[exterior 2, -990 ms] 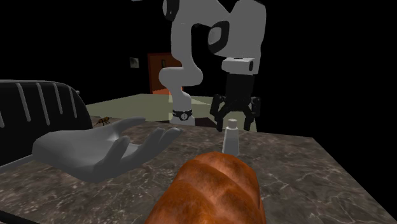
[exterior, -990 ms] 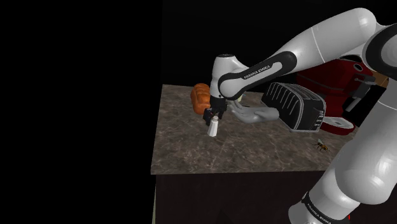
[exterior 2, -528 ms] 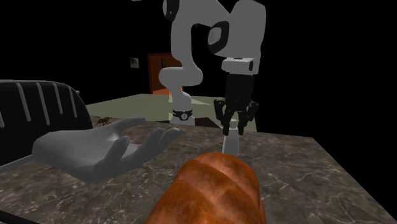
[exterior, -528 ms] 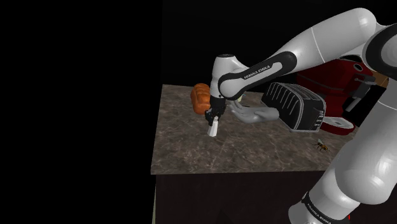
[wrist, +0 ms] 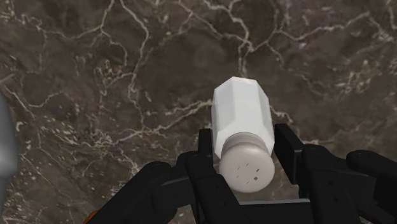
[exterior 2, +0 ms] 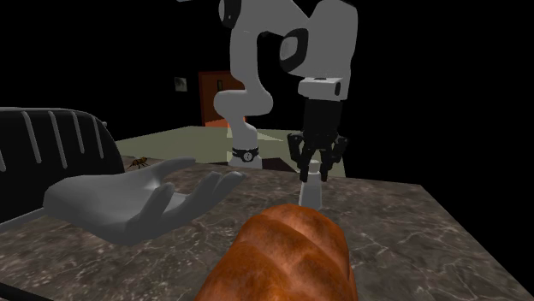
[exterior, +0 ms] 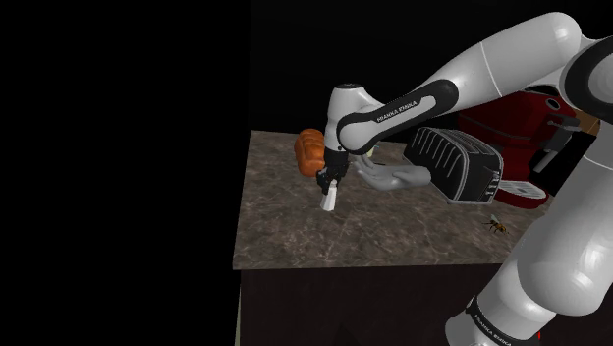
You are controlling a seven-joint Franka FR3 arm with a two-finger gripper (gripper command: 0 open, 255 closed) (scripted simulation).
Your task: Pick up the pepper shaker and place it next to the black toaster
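The pepper shaker (exterior: pixel 330 199) (exterior 2: pixel 311 191) (wrist: pixel 242 126) is a small white faceted bottle with a grey perforated cap, standing upright on the dark marble countertop (exterior: pixel 295 231). My black gripper (exterior: pixel 329 179) (exterior 2: pixel 314 168) (wrist: pixel 247 167) comes down on it from above and is shut on its cap end, one finger on each side. The black toaster (exterior: pixel 454 163) (exterior 2: pixel 43 145) stands toward the shoulder view's right, on the far side of a grey hand-shaped sculpture (exterior: pixel 391 176) (exterior 2: pixel 141 198) from the shaker.
A brown bread loaf (exterior: pixel 308 150) (exterior 2: pixel 287 256) lies just behind the shaker in the shoulder view. A small bee-like figure (exterior: pixel 494 224) sits near the toaster, and a red appliance (exterior: pixel 521 118) stands behind it. The countertop's edge (exterior: pixel 324 265) drops into a black area.
One second ago the fingers stood apart around the shaker's cap. They have since shut on it. Arm and shaker have stayed in place.
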